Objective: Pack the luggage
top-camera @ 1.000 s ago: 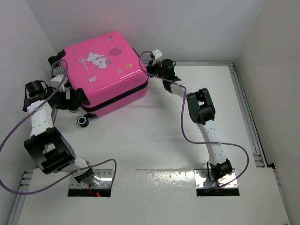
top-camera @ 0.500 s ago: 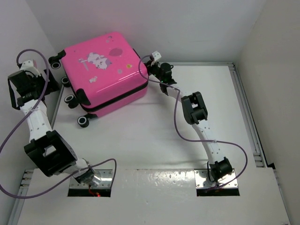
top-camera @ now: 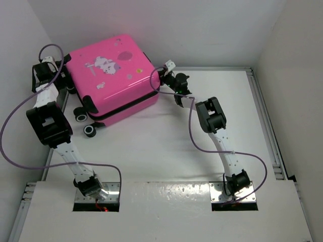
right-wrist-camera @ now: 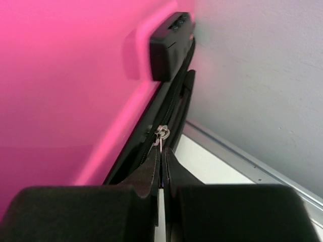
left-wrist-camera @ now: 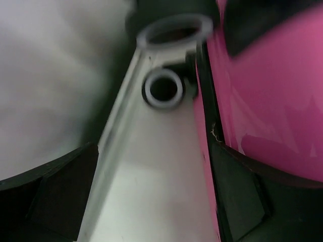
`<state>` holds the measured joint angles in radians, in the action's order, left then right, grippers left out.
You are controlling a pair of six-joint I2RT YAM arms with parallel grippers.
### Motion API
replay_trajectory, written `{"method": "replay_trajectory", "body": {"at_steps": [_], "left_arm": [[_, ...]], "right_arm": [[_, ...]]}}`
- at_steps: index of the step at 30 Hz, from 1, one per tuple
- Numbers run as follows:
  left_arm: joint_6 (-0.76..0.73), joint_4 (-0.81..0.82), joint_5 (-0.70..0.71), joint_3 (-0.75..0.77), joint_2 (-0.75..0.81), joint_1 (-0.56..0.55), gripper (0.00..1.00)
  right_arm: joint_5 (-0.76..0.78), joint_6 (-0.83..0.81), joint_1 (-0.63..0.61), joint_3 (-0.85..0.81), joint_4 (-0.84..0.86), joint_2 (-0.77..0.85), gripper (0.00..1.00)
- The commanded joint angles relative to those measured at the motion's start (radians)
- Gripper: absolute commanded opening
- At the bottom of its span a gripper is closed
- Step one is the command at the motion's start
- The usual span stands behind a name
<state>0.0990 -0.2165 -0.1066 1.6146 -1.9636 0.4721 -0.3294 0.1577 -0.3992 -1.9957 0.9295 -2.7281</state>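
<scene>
While the right gripper (right-wrist-camera: 161,189) pinches the zipper pull (right-wrist-camera: 162,133) of the pink luggage (top-camera: 113,75) at upper left of the top view and the left gripper (left-wrist-camera: 151,151) gapes empty beside it, a tug could drag the unbraced luggage or slip off the zipper pull.

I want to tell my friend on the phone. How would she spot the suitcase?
Look at the white table, toward its far left corner. The suitcase lies flat there, the only bright pink thing, with a white cartoon print on top and black wheels.
</scene>
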Motion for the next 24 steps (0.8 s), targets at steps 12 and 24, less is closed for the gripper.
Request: {"method": "replay_trajectory", "body": {"at_steps": [12,24], "left_arm": [[-0.320,-0.004,-0.289,0.194,-0.184,-0.303,0.97],[-0.525,-0.044,-0.493,0.077,-0.155,-0.527,0.94]], "right_arm": [[-0.373,0.058,-0.119,0.428,0.495,0.301,0.00],[-0.591,0.151,-0.139,0.860,0.693,0.590,0.00]]}}
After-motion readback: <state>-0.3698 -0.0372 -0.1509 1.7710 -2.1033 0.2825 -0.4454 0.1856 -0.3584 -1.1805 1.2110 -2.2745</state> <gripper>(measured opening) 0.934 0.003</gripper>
